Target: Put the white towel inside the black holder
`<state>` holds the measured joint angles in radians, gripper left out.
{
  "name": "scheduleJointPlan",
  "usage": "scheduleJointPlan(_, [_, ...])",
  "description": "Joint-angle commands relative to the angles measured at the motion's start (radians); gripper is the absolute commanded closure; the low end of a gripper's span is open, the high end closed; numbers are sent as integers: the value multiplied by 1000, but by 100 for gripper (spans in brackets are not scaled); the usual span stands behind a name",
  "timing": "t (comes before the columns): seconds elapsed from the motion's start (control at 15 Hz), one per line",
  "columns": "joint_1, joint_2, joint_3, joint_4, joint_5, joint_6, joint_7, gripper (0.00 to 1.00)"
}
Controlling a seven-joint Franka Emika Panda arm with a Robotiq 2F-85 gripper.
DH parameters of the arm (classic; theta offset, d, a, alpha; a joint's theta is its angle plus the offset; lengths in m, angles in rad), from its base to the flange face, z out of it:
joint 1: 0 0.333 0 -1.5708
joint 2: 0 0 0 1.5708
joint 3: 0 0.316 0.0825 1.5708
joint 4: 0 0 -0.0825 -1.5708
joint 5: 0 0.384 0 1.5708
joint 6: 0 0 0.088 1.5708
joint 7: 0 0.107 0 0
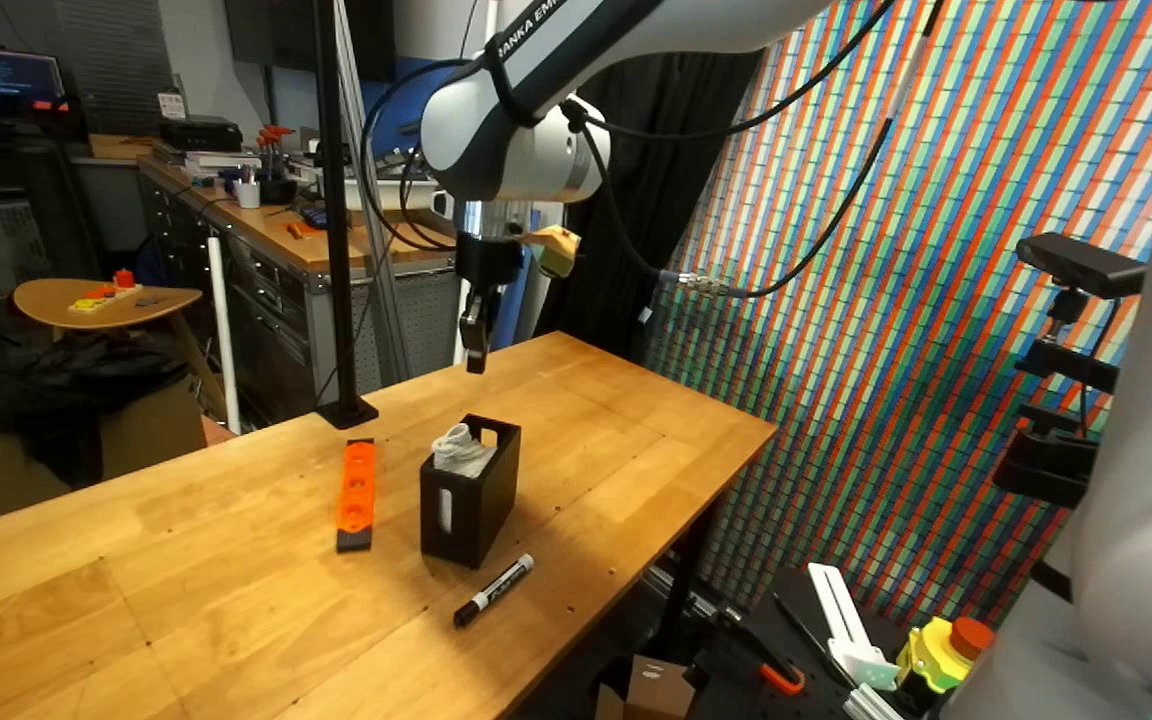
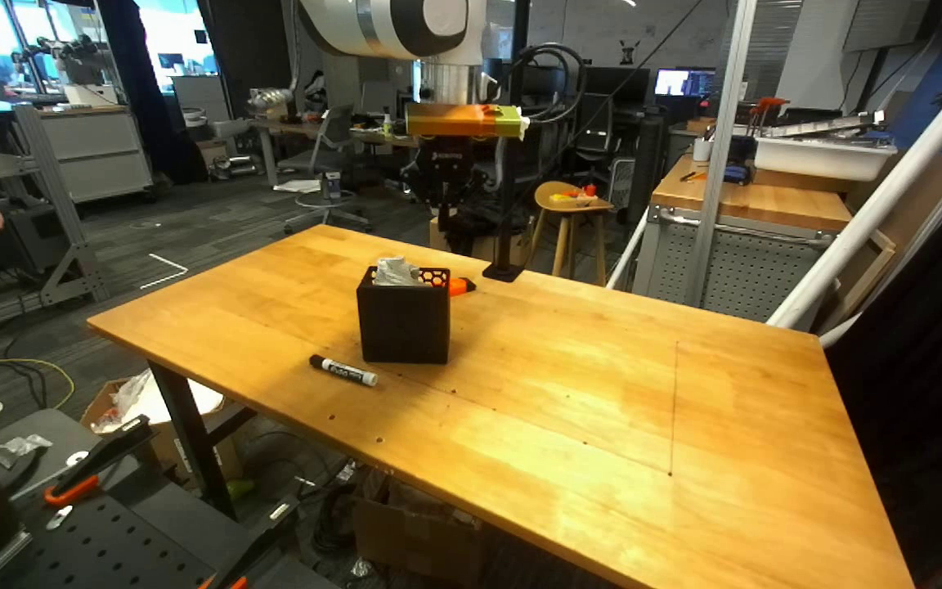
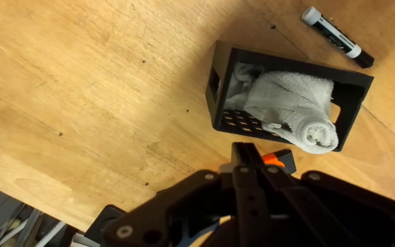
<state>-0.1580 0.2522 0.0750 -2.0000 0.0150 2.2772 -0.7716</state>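
The black holder (image 1: pixel 481 520) stands upright on the wooden table, with mesh in one side and a slot in each end. Inside it sits the white towel (image 3: pixel 290 92), bunched up, with a rolled end that rises above the rim near one corner. That raised part of the towel (image 2: pixel 396 272) also shows over the holder (image 2: pixel 404 323) in an exterior view. My gripper (image 3: pixel 243 145) is shut, its fingertips pressed together with nothing between them. Seen from outside, the gripper (image 1: pixel 476 365) hangs above the table, higher than the holder and apart from it. The towel's lower part is hidden by the walls.
A black and white marker (image 1: pixel 494 590) lies on the table beside the holder. On its opposite side is a flat orange tool with black ends (image 1: pixel 356 490), partly behind my fingers in the wrist view. A black post (image 1: pixel 346 412) stands at the table's edge.
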Motion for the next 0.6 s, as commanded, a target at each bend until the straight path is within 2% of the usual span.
scheduleJointPlan(0.0, [40,-89,-10,-73,-4,-24,3,100])
scheduleJointPlan(0.53, [130,-147,9,-177,0,-21,42,100])
